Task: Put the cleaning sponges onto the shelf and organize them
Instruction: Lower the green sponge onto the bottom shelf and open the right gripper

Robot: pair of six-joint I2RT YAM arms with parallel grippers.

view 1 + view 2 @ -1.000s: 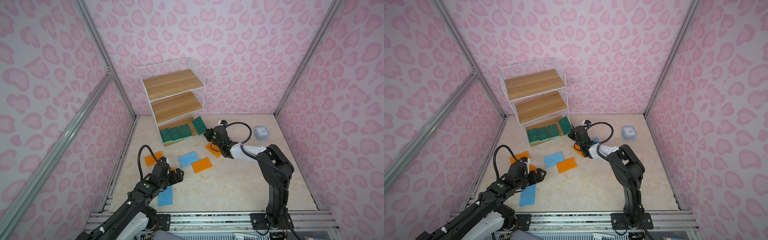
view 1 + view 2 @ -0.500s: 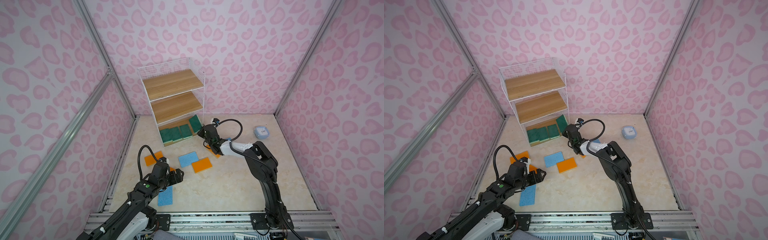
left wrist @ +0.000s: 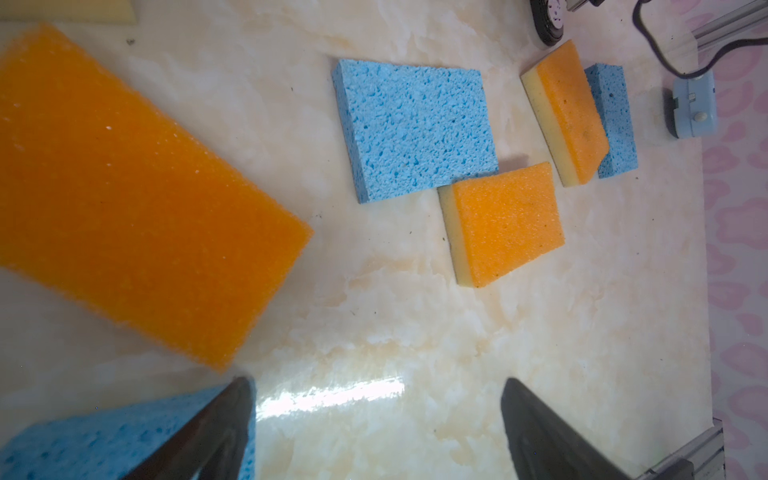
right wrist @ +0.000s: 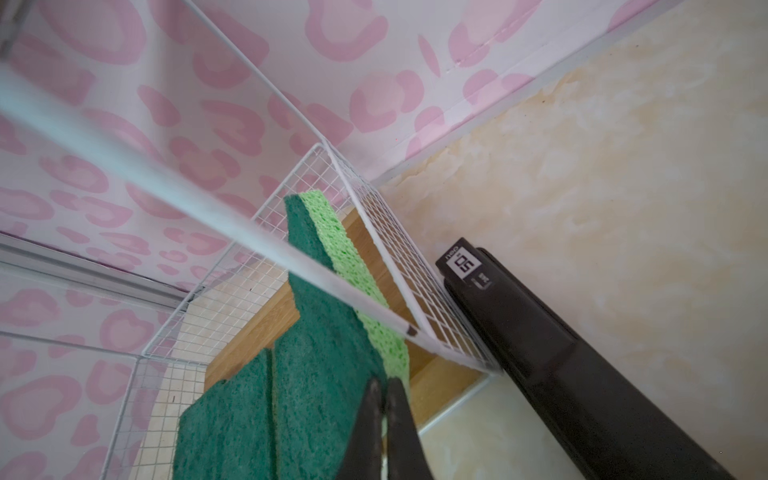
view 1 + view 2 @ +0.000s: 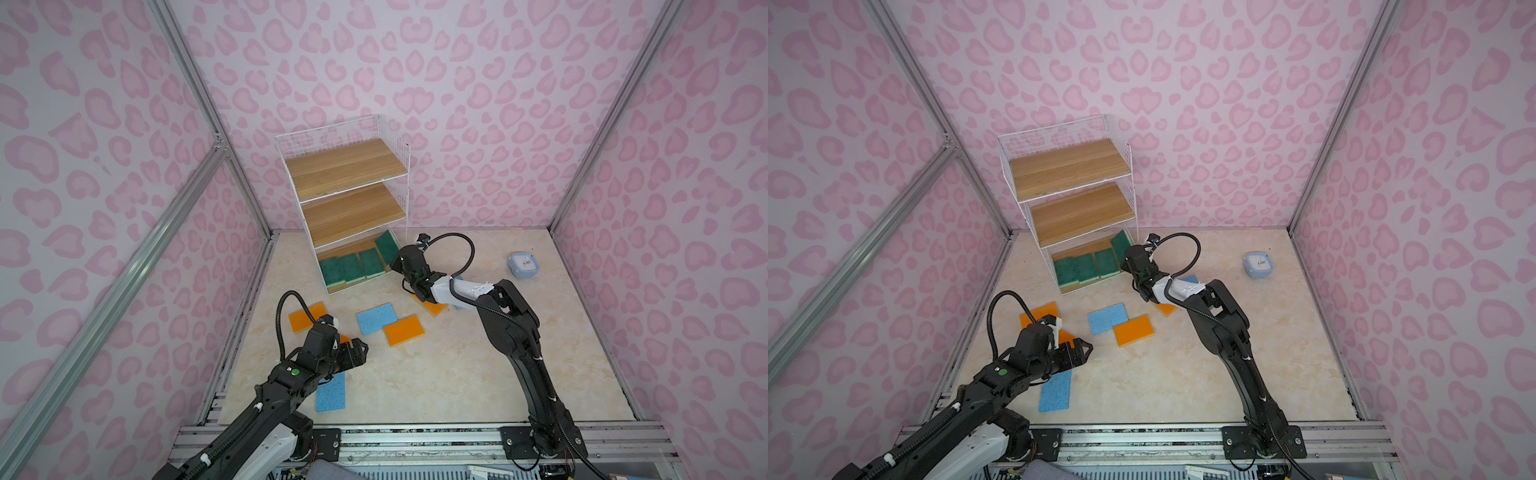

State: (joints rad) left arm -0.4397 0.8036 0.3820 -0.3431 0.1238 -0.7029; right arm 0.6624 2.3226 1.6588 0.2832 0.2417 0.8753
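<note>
- The shelf (image 5: 345,166) stands at the back of the surface (image 5: 457,374), against the wall.
- All four green sponges are on its bottom board. Three flat green sponges (image 5: 351,268) lie side by side, and a tilted green sponge (image 4: 324,266) leans at the right end, pale face toward the mesh side.
- My right jaws are clenched, tips right at the near edge of that tilted green sponge; I cannot tell whether they touch it.
- A black stapler (image 4: 540,332) lies on the surface just outside the mesh side.
- My left jaws are spread wide and empty, hovering above bare surface at the front left.
- Just beside them I see a near orange sponge (image 3: 124,187) and a near blue sponge (image 5: 331,392), the latter partly under my left arm.
- Mid-surface, a middle blue sponge (image 5: 376,318) and a middle orange sponge (image 5: 404,329) meet at a corner.
- Under my right arm, a far orange sponge (image 3: 573,112) lies partly on a far blue sponge (image 3: 615,120).
- A left orange sponge (image 5: 305,316) lies near the left wall.
- A pale-blue case (image 5: 523,265) sits well apart at the right.
</note>
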